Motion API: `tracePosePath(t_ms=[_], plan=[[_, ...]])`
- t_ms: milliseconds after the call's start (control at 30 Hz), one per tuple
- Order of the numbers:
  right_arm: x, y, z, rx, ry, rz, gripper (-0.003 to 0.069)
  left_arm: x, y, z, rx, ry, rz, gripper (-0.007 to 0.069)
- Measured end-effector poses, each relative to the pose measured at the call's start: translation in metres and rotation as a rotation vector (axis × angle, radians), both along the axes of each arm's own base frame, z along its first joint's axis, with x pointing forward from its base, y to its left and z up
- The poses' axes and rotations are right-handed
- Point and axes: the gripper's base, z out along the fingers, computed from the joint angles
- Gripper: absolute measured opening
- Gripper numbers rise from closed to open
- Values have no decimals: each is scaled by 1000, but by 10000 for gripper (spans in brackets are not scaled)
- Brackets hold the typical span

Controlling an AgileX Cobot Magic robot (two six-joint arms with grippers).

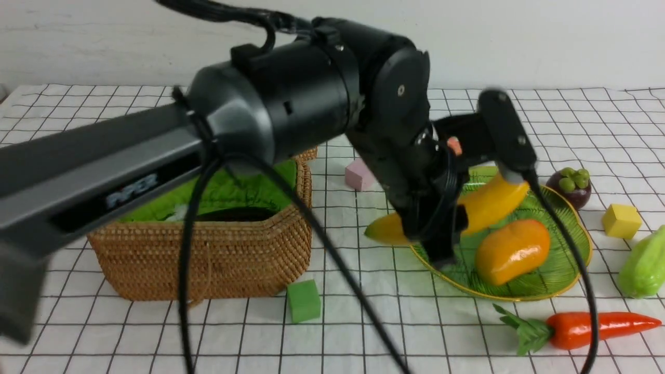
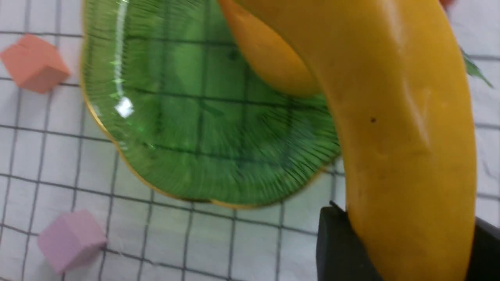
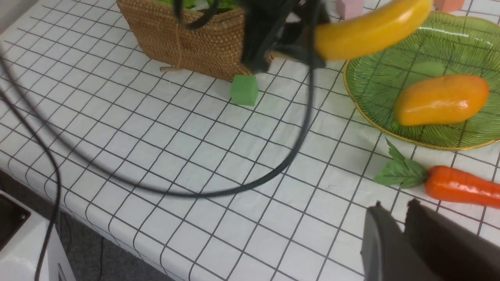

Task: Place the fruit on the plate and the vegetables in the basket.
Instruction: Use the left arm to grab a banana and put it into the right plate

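Between left fingers (image 2: 336,249) — the banana (image 2: 398,117)

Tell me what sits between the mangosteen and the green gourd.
A yellow cube, on the cloth between the mangosteen and gourd; only the front view shows it.

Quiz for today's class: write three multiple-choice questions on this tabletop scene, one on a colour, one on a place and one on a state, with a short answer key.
1. The cube on the cloth in front of the basket is: A green; B yellow; C pink.
2. The mango lies: A in the basket; B on the plate; C on the cloth.
3. The banana is: A lying on the cloth; B held in the left gripper; C in the basket.
Key: 1 A, its faces are green; 2 B, it rests on the ribbed green glass; 3 B, black fingers clamp it, clear of the cloth.
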Motion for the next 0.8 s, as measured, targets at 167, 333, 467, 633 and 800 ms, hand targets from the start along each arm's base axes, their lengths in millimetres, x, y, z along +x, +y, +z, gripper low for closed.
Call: tracePosePath(t_ms=[167, 333, 467, 633, 800], plan=[[0, 0, 0, 0, 2, 1, 109, 56, -25, -27, -105, 31, 52, 305], [0, 0, 0, 0, 3, 2, 109, 76, -42, -53, -167, 37, 68, 305], [0, 0, 0, 0, 3, 1, 111, 82, -48, -72, -177, 45, 78, 305], [0, 0, 0, -1, 3, 0, 113, 84, -48, -73, -176, 25, 80, 354], [0, 0, 0, -5, 2, -3, 116, 82, -47, -72, -164, 38, 76, 489]])
